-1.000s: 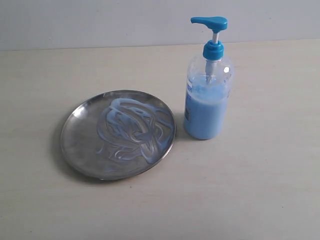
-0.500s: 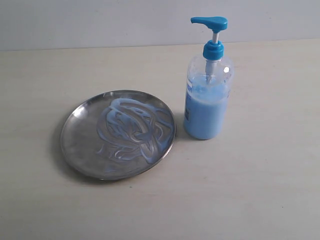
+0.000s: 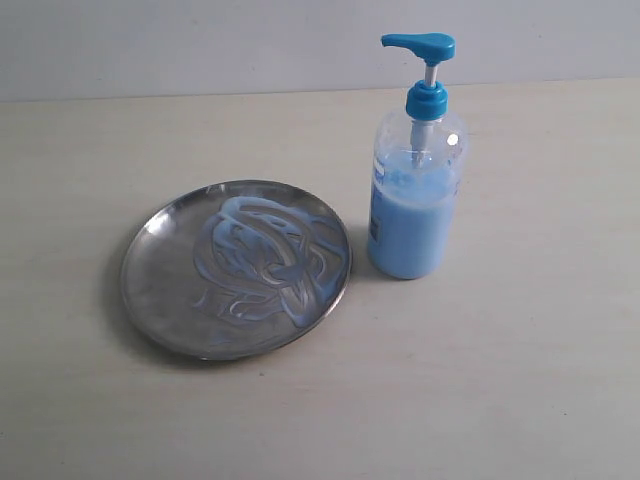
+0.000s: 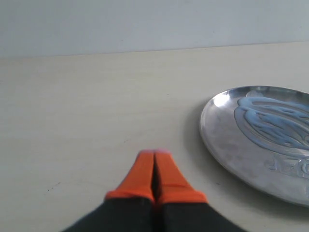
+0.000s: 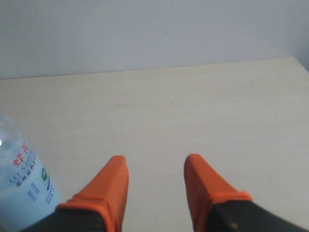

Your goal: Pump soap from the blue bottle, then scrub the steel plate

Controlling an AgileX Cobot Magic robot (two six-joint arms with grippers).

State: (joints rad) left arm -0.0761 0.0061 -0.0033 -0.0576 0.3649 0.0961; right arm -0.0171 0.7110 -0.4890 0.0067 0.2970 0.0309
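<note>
The steel plate [image 3: 236,268] lies flat on the table, left of centre, smeared with pale blue-white swirls of soap [image 3: 262,258]. The blue bottle [image 3: 415,195] stands upright just right of the plate, its pump head raised, about half full of light blue liquid. Neither gripper shows in the exterior view. In the left wrist view my left gripper [image 4: 155,153] is shut with nothing between its orange fingers, and the plate [image 4: 231,145] lies off to one side. In the right wrist view my right gripper [image 5: 155,161] is open and empty, with the bottle [image 5: 21,191] beside one finger.
The light wooden table [image 3: 520,380] stretches around both objects. A pale wall [image 3: 200,45] runs along the table's far edge.
</note>
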